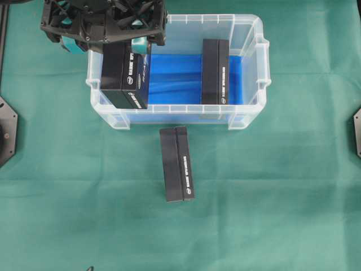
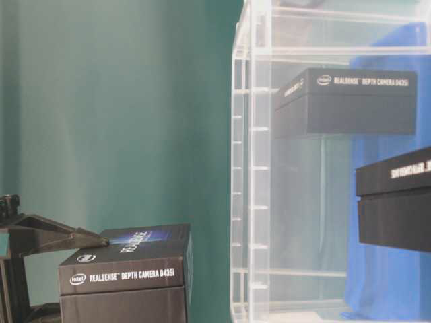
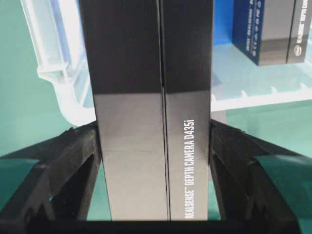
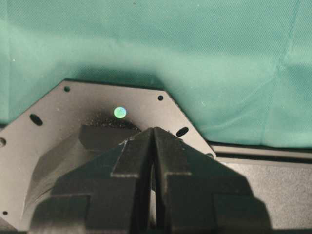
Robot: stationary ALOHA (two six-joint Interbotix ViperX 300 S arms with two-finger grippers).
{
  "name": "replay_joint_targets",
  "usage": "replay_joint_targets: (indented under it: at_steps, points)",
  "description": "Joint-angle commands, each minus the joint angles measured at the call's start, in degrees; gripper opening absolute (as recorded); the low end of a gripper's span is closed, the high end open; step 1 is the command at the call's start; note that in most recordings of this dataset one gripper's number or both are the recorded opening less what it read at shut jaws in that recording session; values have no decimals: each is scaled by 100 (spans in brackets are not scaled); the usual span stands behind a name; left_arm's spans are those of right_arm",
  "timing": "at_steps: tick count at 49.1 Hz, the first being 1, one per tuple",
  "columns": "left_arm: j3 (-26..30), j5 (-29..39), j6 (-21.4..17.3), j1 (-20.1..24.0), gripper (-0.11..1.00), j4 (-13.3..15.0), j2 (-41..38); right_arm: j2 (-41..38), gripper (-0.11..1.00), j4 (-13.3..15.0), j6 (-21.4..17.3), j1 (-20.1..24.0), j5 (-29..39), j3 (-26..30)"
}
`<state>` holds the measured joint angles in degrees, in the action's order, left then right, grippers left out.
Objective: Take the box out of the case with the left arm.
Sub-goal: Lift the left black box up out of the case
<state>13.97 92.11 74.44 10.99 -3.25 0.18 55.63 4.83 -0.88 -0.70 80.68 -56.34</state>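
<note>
Gripping a black box (image 1: 125, 79) between its two fingers (image 3: 78, 161), the left gripper (image 1: 104, 42) hangs over the left end of the case (image 1: 248, 34), its jaws clamped on the box's long sides. The overhead view shows this box standing higher than the others, over the case's left part and overlapping its near-left wall. In the left wrist view it fills the middle of the frame, white lettering running along one face, with the case's clear rim behind it. A second black box (image 1: 215, 71) stands on the blue cloth (image 1: 175, 79) at the right end of the case. A third box (image 1: 177, 164) lies on the green bench (image 1: 271, 203), just in front of the case. The right gripper (image 4: 153, 141) rests with its jaws together above a black plate (image 4: 58, 126).
</note>
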Motion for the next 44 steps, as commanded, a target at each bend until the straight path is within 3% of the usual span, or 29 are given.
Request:
replay_joint_targets:
  at_steps: [1, 44]
  points:
    - [185, 0, 0, -26, 60, -18, 158, -18, -1, 0, -18, -9, 9, 149]
    - [176, -35, 246, -220, 60, -18, 149, -18, -1, 0, -18, -9, 9, 149]
